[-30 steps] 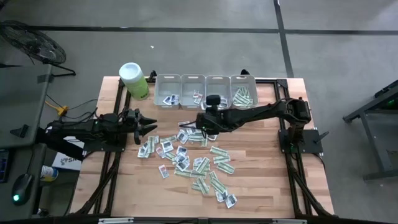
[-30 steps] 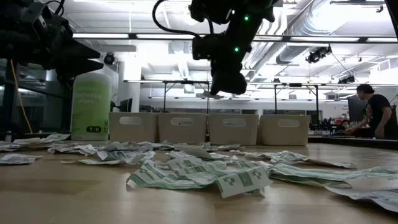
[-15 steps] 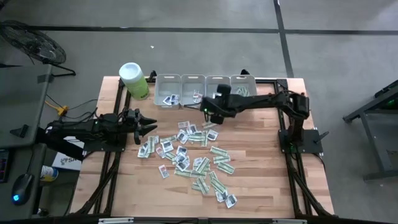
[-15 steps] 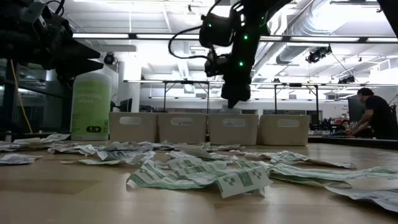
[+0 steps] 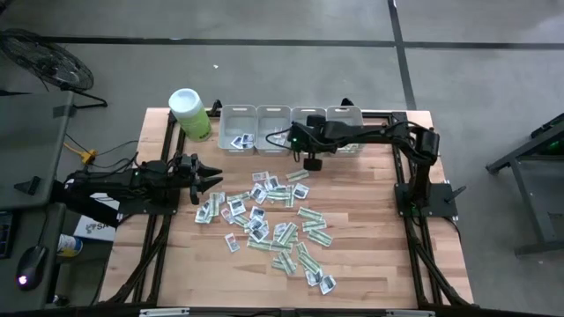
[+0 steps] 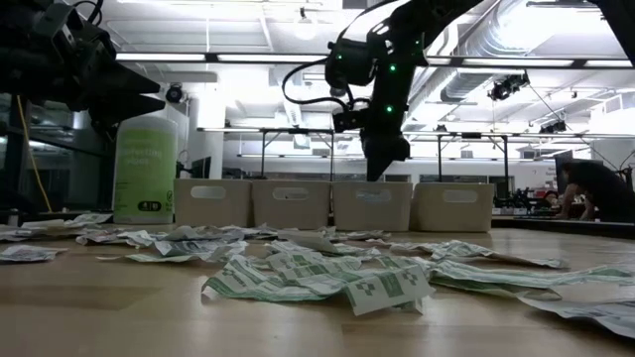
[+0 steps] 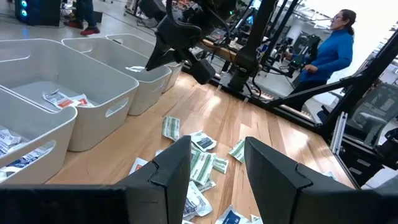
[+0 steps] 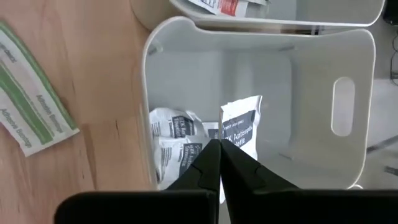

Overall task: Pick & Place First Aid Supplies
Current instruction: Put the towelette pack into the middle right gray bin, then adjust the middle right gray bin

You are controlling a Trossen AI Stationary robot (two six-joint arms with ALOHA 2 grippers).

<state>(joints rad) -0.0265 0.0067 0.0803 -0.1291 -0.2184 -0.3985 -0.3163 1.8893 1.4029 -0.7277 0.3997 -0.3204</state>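
Right jaws over the third bin with a packet

From above, the right gripper (image 5: 311,161) hung by the bins (image 5: 308,121) at the table's back edge; left gripper (image 5: 208,179) waited open, loose packets (image 5: 273,220) mid-table. Right wrist: jaws pinched shut on a packet (image 8: 241,127), directly above the bin (image 8: 217,37).

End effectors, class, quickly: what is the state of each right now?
Left end effector: open, holding nothing, waiting at the table's left side.
Right end effector: closed on a white packet over a bin.
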